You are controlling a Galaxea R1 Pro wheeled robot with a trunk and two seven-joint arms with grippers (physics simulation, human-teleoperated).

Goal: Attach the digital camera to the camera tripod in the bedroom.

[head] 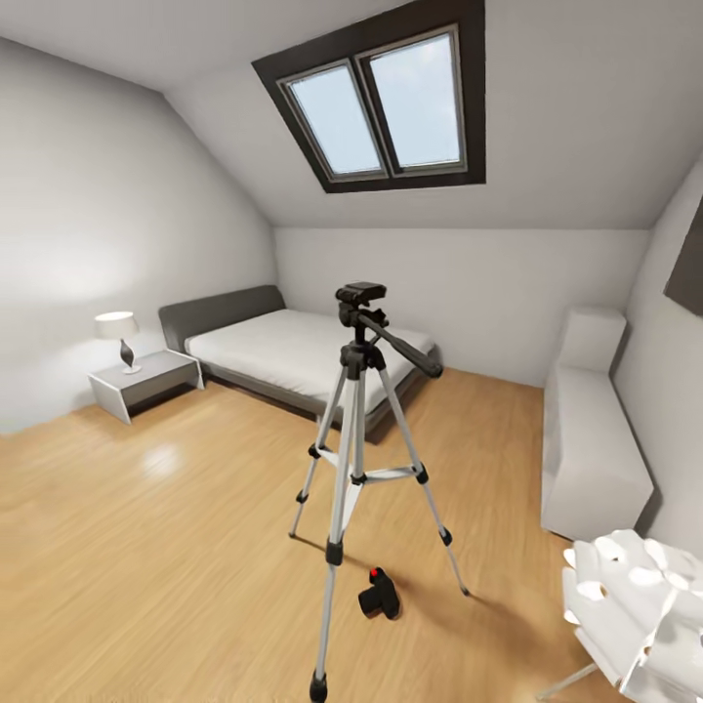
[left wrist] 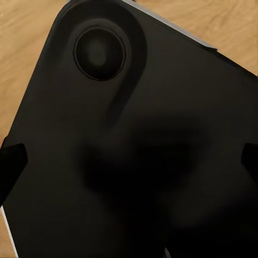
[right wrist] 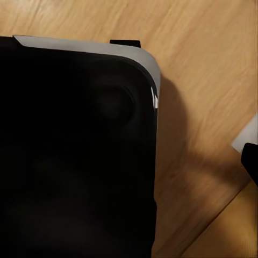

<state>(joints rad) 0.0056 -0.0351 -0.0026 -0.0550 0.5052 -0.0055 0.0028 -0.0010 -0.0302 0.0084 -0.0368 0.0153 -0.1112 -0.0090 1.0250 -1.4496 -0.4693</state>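
Frankly, neither wrist view lets me tell whether the fingers are parted or closed: dark fingertip edges (left wrist: pixel 11 164) sit over a black robot panel (left wrist: pixel 140 150), with wood floor (right wrist: pixel 209 80) beyond. From the head, the tripod (head: pixel 356 469) stands on the floor before the bed (head: pixel 293 356), and the small black camera (head: pixel 380 594) lies between its legs, apart from them.

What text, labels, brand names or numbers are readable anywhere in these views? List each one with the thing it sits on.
None: no readable word, number or sign shows in any view.
The digital camera on the floor shows a red button but no legible brand.
The camera tripod bears no visible marking.
The wrist views show dark, unmarked robot panels over wood floor.
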